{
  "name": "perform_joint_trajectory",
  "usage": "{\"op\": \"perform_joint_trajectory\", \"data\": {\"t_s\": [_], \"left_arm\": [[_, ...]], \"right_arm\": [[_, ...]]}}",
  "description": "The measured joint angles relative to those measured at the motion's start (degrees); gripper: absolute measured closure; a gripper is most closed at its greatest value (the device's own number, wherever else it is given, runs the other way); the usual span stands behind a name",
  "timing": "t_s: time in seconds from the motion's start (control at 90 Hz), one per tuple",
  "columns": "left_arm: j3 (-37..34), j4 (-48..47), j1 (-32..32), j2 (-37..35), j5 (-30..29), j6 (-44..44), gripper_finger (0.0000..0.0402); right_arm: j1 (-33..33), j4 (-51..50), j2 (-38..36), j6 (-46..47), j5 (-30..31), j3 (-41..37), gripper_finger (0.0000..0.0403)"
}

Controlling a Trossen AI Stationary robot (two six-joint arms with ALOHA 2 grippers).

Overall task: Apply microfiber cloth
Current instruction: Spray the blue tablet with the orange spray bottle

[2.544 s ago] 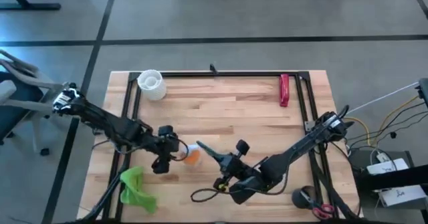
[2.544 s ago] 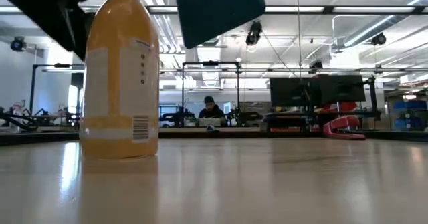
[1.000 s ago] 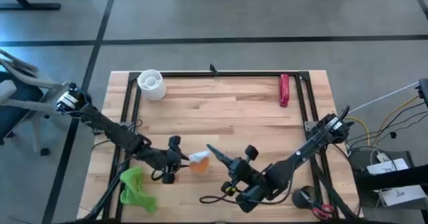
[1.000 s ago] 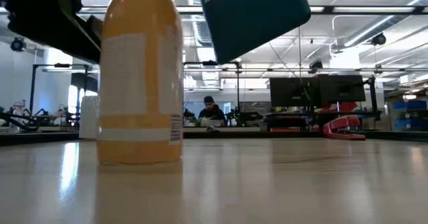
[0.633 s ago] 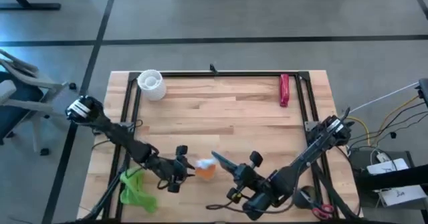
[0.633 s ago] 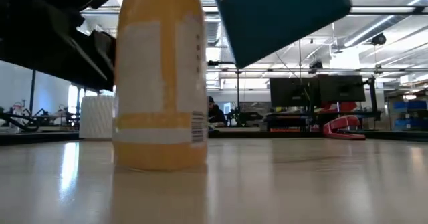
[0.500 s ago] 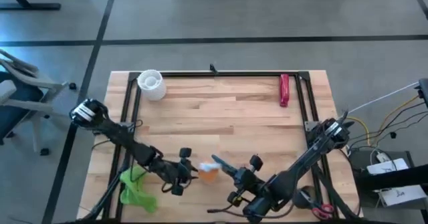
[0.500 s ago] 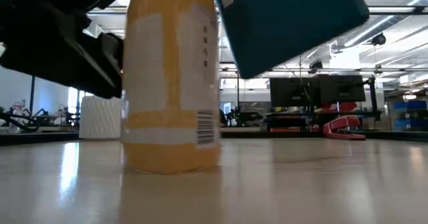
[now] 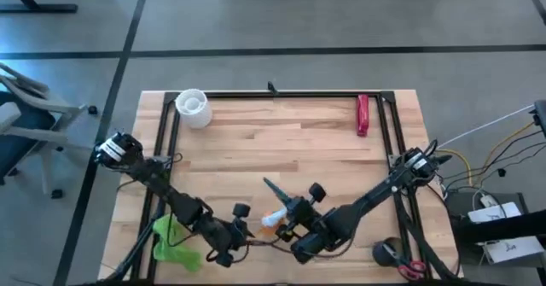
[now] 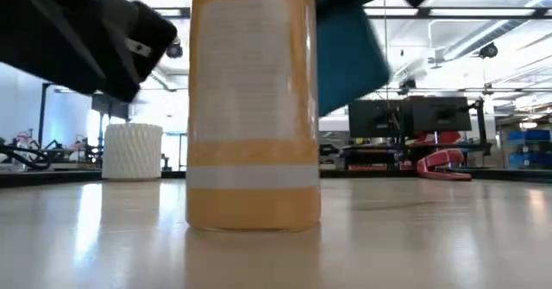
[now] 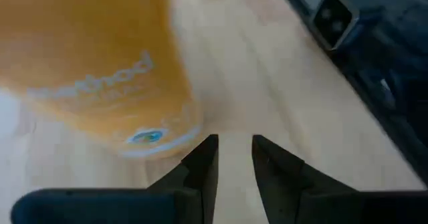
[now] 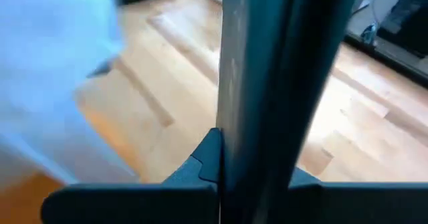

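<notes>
Wooden planks inside a black frame make up the table (image 9: 281, 141), with the room's desks and monitors showing level beyond it in the low view. Behind the left gripper (image 9: 243, 228), past the left arm's forearm at the table's near left corner, lies the microfiber cloth (image 9: 173, 245), bunched and untouched. The left gripper's fingers (image 11: 200, 162) stand a little apart with nothing between them, and the orange bottle (image 9: 273, 218) stands upright just ahead of their tips. Just beyond the bottle, the right gripper (image 9: 286, 203) is clamped on the teal slab (image 9: 275, 189), held on edge and tilted above the wood.

I judge the bottle the chief hazard: any swing of the left wrist to turn back toward the cloth could knock it over, and the slab's raised edge is close enough to catch the bottle too. The cloth's nearness to the table edge leaves little margin for a grasp. Farther from both grippers the planks lie open, apart from a white cup (image 9: 193, 107) and a red stapler (image 9: 363, 115) at the far rim.
</notes>
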Motion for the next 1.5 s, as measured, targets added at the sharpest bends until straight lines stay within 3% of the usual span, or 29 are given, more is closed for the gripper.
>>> {"op": "perform_joint_trajectory", "data": {"t_s": [0.289, 0.511, 0.756, 0.878, 1.0, 1.2, 1.411, 1.5], "left_arm": [[0.2, -6.8, -1.7, -1.2, -0.8, -3.5, 0.0326], [0.2, -12.5, -2.1, -4.9, -6.6, -4.6, 0.0326], [-1.8, -13.7, -1.6, -13.1, -16.9, 1.6, 0.0317], [-3.2, -13.6, -0.2, -18.7, -17.7, 4.7, 0.029], [-4.8, -13.5, 2.2, -24.4, -17.4, 8.2, 0.0252], [-7.4, -12.8, 9.6, -31.8, -8.4, 11.1, 0.0178], [-8.8, -3.6, 19.9, -33.7, 16.2, 15.4, 0.0105], [-9.2, -0.3, 23.6, -32.8, 22.1, 17.5, 0.0086]], "right_arm": [[-4.4, 0.7, 0.0, -8.6, -0.7, 0.0, 0.0396], [-3.8, -3.5, -0.2, -14.1, -4.4, 2.3, 0.0396], [0.7, -25.0, -0.4, -1.1, -1.7, 6.1, 0.0396], [1.7, -34.8, -0.8, 7.3, -0.8, 6.4, 0.0396], [1.8, -38.2, -2.1, 9.2, -1.9, 5.5, 0.0396], [1.6, -38.1, -6.2, 8.3, -2.7, 4.7, 0.0399], [1.3, -36.1, -8.6, 5.3, -3.5, 4.6, 0.04], [1.0, -35.5, -8.8, 4.5, -4.0, 4.6, 0.04]]}}
